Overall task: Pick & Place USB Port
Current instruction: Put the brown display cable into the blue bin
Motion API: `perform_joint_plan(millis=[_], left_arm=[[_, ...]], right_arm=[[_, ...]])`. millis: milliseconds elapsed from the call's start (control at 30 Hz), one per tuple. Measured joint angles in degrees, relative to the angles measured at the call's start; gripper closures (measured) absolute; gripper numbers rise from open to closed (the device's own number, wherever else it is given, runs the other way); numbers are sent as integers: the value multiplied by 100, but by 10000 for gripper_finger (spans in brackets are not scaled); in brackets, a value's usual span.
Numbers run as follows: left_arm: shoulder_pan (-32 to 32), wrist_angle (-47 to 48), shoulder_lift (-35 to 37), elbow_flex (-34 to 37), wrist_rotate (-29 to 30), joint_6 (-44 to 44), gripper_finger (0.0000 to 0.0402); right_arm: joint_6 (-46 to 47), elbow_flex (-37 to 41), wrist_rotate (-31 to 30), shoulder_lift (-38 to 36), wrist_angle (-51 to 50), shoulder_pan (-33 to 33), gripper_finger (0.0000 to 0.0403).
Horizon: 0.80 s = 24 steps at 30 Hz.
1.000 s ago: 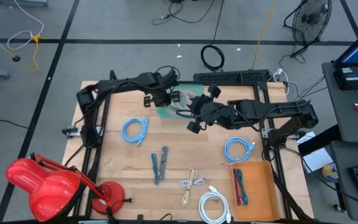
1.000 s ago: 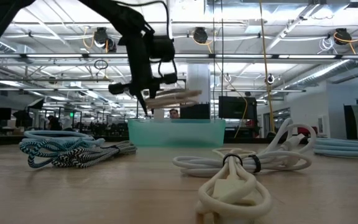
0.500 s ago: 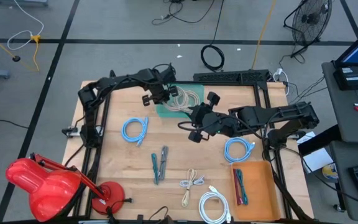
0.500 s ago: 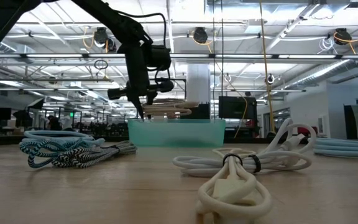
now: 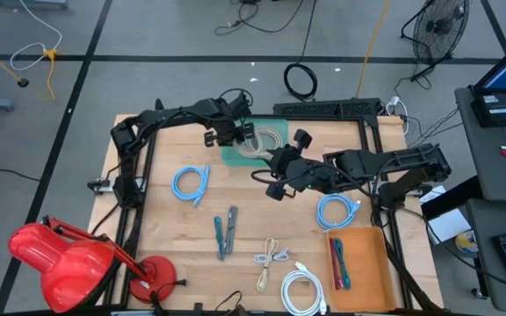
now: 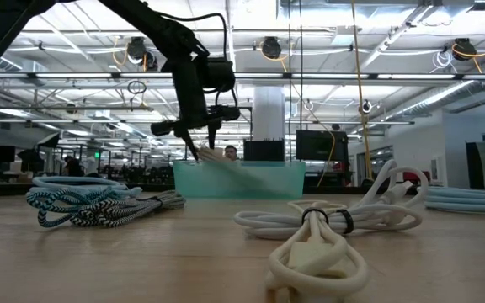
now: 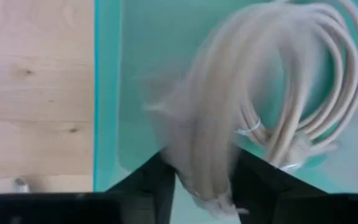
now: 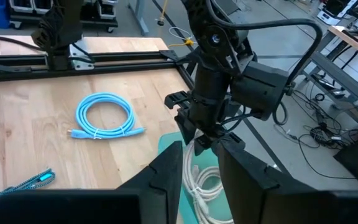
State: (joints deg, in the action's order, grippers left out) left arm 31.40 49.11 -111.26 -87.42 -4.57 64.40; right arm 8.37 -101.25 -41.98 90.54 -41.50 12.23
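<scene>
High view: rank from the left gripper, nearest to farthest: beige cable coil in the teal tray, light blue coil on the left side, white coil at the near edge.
From the left gripper:
1. Beige cable coil, in the teal tray, right beside the gripper.
2. Light blue coil, left side of the table, mid-depth.
3. White coil, near edge, right of centre, by the orange bin.

The left hand (image 5: 238, 135) is letting go of the beige cable coil (image 5: 264, 140): a second ago its fingers were clamped on the coil and holding it up above the teal bin (image 6: 239, 179), and now the fingers are parting and the coil is dropping into the bin, showing as a blur in the left wrist view. The right hand (image 5: 277, 175) is pulling back from the bin toward the near right of the tabletop (image 5: 244, 230), lying farther out from it than a second ago.
</scene>
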Motion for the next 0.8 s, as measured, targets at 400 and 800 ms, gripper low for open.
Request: perform_joint_plan(millis=[400, 800], left_arm=[[9, 193, 0, 0, -150, 17, 227], [9, 61, 9, 0, 264, -1885, 374]], right_arm=[[16, 0, -15, 0, 4, 26, 310], [309, 2, -674, 0, -482, -31, 310]])
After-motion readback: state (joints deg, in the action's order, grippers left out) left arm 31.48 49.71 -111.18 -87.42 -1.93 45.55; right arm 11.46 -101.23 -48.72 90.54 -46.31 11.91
